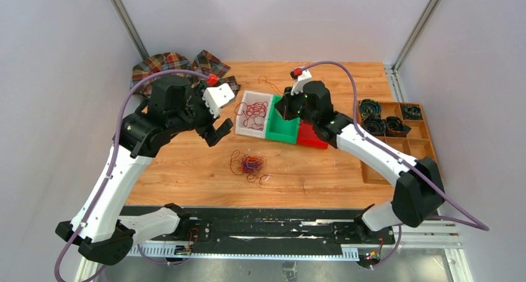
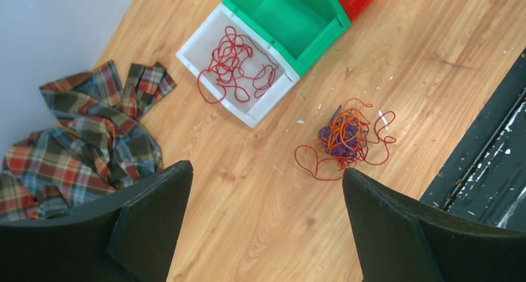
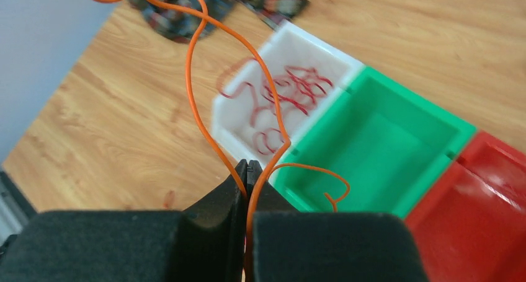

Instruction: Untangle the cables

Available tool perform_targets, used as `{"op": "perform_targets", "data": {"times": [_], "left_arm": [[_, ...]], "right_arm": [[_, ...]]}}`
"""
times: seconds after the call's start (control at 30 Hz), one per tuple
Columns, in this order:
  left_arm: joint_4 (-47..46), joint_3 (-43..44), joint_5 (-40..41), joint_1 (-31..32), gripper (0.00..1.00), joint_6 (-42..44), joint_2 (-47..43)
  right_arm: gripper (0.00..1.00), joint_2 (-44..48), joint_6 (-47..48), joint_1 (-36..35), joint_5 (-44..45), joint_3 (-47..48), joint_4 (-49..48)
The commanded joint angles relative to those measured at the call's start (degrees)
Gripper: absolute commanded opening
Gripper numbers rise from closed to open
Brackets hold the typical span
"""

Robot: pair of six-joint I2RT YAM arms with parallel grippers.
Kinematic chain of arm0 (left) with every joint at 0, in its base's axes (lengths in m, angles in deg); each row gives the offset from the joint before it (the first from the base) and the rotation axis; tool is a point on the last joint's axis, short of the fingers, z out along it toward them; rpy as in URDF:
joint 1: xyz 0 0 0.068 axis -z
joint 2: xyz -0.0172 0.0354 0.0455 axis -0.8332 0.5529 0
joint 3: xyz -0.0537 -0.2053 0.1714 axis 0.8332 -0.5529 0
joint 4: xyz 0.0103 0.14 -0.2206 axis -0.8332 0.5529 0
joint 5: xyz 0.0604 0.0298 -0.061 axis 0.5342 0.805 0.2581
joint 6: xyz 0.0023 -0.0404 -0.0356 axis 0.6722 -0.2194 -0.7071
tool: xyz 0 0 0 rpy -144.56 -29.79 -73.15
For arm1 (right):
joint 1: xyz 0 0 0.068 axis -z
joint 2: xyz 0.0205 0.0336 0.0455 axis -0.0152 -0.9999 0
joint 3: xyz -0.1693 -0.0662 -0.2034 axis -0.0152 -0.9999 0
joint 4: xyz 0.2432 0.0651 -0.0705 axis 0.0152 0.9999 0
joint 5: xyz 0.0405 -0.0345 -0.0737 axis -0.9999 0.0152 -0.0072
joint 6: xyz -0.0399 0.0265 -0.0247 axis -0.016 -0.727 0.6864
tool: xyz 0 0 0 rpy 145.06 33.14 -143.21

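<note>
A loose tangle of red, orange and purple cables (image 1: 249, 165) lies on the wooden table in front of the bins; it also shows in the left wrist view (image 2: 345, 136). A bunch of red cables (image 1: 253, 113) lies in the white bin (image 2: 186, 52). My left gripper (image 1: 218, 132) is open and empty, above bare wood left of the tangle (image 2: 267, 168). My right gripper (image 3: 249, 165) is shut on an orange cable (image 3: 192, 77), held over the white and green bins (image 1: 282, 105). The cable loops up and away from the jaws, one end curling over the green bin (image 3: 378, 139).
Three bins stand in a row: white, green (image 1: 280, 131) and red (image 1: 313, 138). A plaid cloth (image 1: 167, 65) lies at the back left. A wooden compartment tray (image 1: 422, 147) with black coils (image 1: 372, 108) stands at the right. Grey walls enclose the table.
</note>
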Motion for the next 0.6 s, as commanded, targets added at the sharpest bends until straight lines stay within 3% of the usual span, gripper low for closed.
{"op": "perform_targets", "data": {"times": [0.0, 0.23, 0.57], "left_arm": [[2.4, 0.6, 1.7, 0.5, 0.99, 0.2, 0.3], [4.1, 0.2, 1.4, 0.5, 0.98, 2.4, -0.5], [5.1, -0.3, 0.4, 0.5, 0.99, 3.4, -0.9]], "right_arm": [[0.01, -4.8, -1.6, 3.5, 1.3, 1.0, 7.9], [0.01, -14.3, -4.1, 4.1, 3.8, 3.4, 11.7], [0.00, -21.9, -17.9, 4.4, 9.0, 8.1, 12.6]]}}
